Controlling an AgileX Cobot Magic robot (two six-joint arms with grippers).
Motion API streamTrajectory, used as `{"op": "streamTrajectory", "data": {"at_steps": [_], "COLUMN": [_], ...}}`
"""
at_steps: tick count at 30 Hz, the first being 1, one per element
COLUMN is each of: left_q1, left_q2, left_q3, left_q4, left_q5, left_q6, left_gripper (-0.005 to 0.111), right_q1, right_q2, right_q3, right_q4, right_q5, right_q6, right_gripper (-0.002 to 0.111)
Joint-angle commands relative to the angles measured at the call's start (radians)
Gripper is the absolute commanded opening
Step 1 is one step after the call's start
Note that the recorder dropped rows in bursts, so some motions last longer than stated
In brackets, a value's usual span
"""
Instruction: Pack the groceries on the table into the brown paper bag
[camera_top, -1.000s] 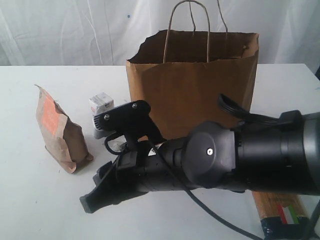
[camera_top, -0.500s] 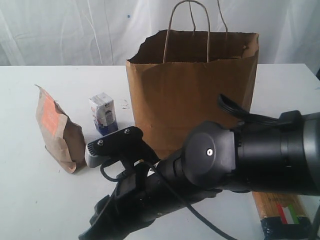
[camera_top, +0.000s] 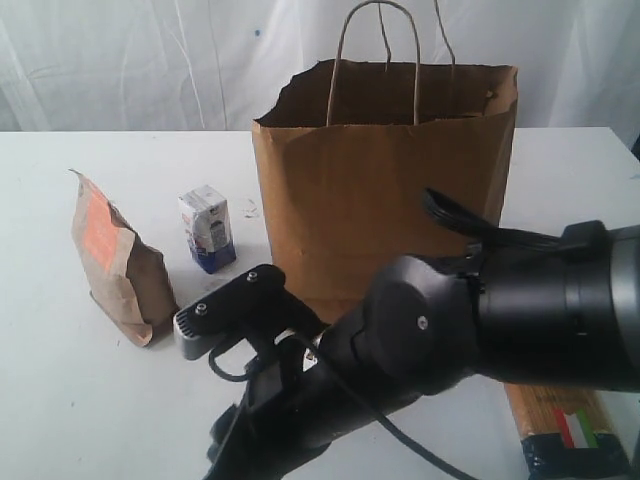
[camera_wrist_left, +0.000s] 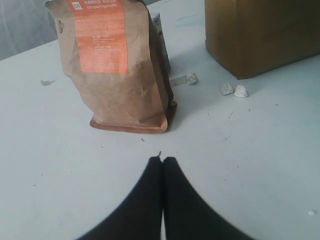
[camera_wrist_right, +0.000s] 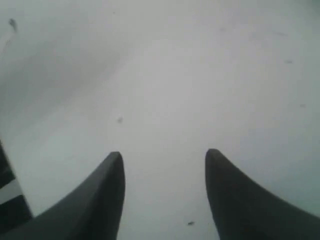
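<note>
Labels: the brown orange-labelled pouch (camera_wrist_left: 120, 65) carries an orange panel, its print too fine to read; the long spaghetti packet (camera_top: 568, 425) shows a green-white-red stripe.
Left gripper (camera_wrist_left: 162, 160): fingers pressed together, empty; the pouch stands just ahead of the tips, not touching.
Right gripper (camera_wrist_right: 164, 154): fingers spread over bare table (camera_wrist_right: 200, 75), nothing between them.
Brown paper bag (camera_top: 385, 170): upright mid-table, with the small white-blue carton (camera_top: 208, 228) between it and the pouch.
Obstruction: a black robot arm (camera_top: 430, 330) — it covers the bag's lower front.
</note>
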Motion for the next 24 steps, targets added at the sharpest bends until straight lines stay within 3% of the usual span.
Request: {"op": "streamTrajectory", "data": {"at_steps": [1,5,15,19,24], "left_q1": [0.004,0.004,0.004,0.004,0.004], "left_q2": [-0.005,-0.005,-0.005,-0.005,-0.005], "left_q3": [0.004,0.004,0.004,0.004,0.004], "left_q4": [-0.005,-0.005,-0.005,-0.005,-0.005], "left_q5": [0.0,0.0,0.0,0.0,0.0], "left_q6": [-0.004,-0.004,-0.004,-0.004,-0.004], "left_gripper": [0.0,0.0,0.0,0.0,0.0], "right_q1": [-0.003,-0.003,0.03,0.086,0.122], "right_q2": [-0.054,-0.103,-0.131,-0.129,-0.115], "right_q3": [-0.007,-0.007,-0.007,-0.007,-0.007], "right_q4": [-0.541,-0.861,-0.876,-0.822,-0.433], "right_q5": [-0.091,-0.114,-0.115,-0.16,-0.202], "right_q6": [0.566,0.945,1.003,0.783,0.194], "right_gripper": [0.047,0.047,0.047,0.047,0.047]}}
